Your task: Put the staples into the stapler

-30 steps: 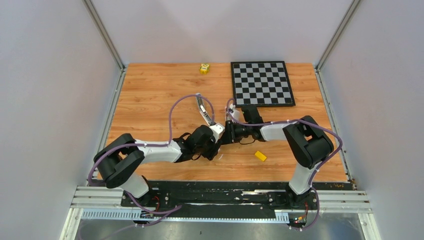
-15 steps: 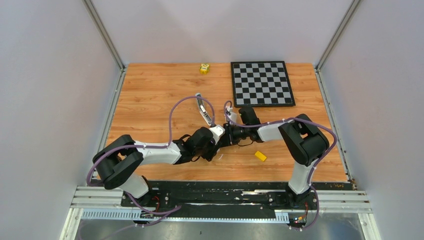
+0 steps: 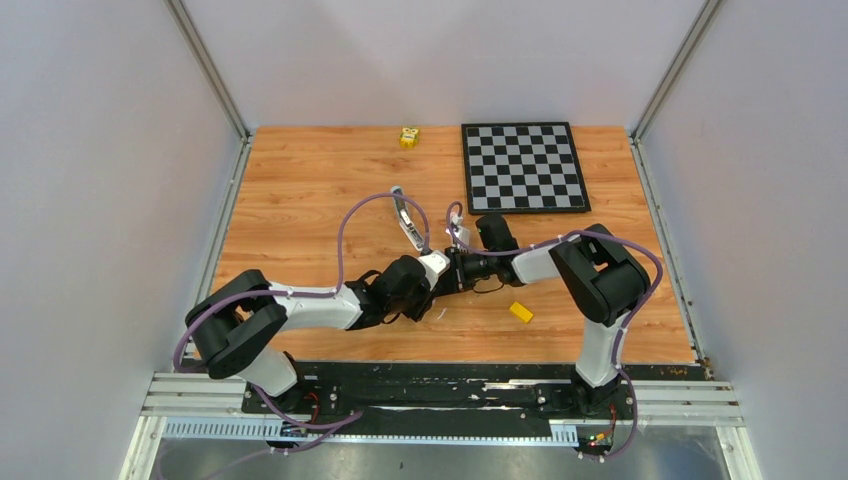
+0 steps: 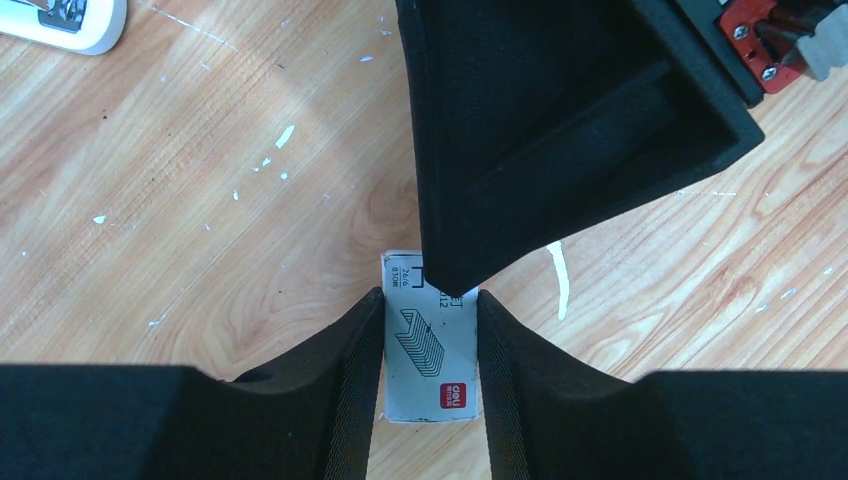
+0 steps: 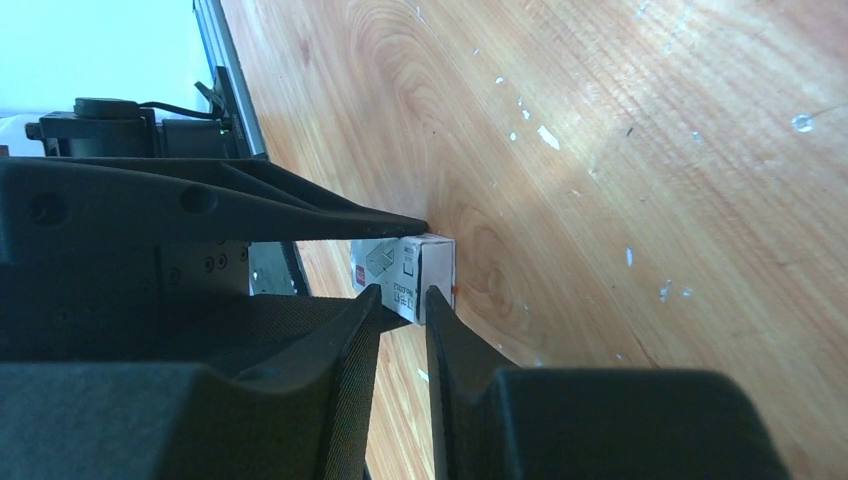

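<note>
The pale blue staple box [image 4: 430,350] lies on the wooden table, printed side up. My left gripper [image 4: 430,360] is shut on its long sides; in the top view it sits mid-table [image 3: 425,292]. My right gripper [image 5: 403,292] meets it from the right [image 3: 453,272], its jaws nearly together and at the box's far end [image 5: 408,262]. One right finger [image 4: 520,150] covers that end in the left wrist view. The silvery staples are hidden. The white stapler [image 3: 406,222] lies open just behind the grippers, and its corner shows in the left wrist view [image 4: 60,20].
A yellow block [image 3: 520,311] lies right of the grippers near the front. A chessboard [image 3: 524,166] fills the back right. A small yellow object [image 3: 408,136] sits at the back edge. Purple cables loop over both arms.
My right gripper has moved only a little, its jaws closing slightly at the box's end. The left gripper has kept its hold and hardly moved.
</note>
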Tool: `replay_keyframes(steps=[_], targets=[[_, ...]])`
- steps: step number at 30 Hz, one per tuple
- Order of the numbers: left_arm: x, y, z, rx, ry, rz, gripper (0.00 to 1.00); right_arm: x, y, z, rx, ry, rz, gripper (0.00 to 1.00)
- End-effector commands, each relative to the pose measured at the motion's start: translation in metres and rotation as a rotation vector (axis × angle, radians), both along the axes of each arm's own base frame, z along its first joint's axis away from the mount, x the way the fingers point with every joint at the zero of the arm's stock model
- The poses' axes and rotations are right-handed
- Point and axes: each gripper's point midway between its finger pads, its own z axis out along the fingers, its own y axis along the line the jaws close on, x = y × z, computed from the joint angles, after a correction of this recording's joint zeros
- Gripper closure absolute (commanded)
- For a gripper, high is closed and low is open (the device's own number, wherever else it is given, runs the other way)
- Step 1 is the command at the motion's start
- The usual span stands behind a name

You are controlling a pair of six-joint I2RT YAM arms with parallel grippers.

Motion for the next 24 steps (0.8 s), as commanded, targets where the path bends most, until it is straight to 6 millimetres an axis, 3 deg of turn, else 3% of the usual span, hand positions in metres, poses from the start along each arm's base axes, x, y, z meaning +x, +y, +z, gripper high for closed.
replay_keyframes(steps=[1,6,10,16,24], targets=[[-0.008,0.005,-0.009,0.024,0.015,-0.016,0.62,-0.009,0.006,0.0,0.034,0.019,0.043,0.74],[-0.008,0.005,-0.005,0.024,0.011,-0.015,0.65,-0.01,0.006,0.0,0.033,0.029,0.047,0.75],[-0.012,0.011,-0.001,0.029,0.016,-0.011,0.55,-0.009,0.005,0.0,0.028,0.027,0.042,0.75],[-0.019,0.023,-0.007,0.052,0.036,0.005,0.52,-0.007,0.006,0.0,0.021,0.029,0.041,0.73],[-0.017,0.017,-0.008,0.044,0.031,-0.011,0.59,-0.008,0.009,0.002,0.035,0.049,0.056,0.73]])
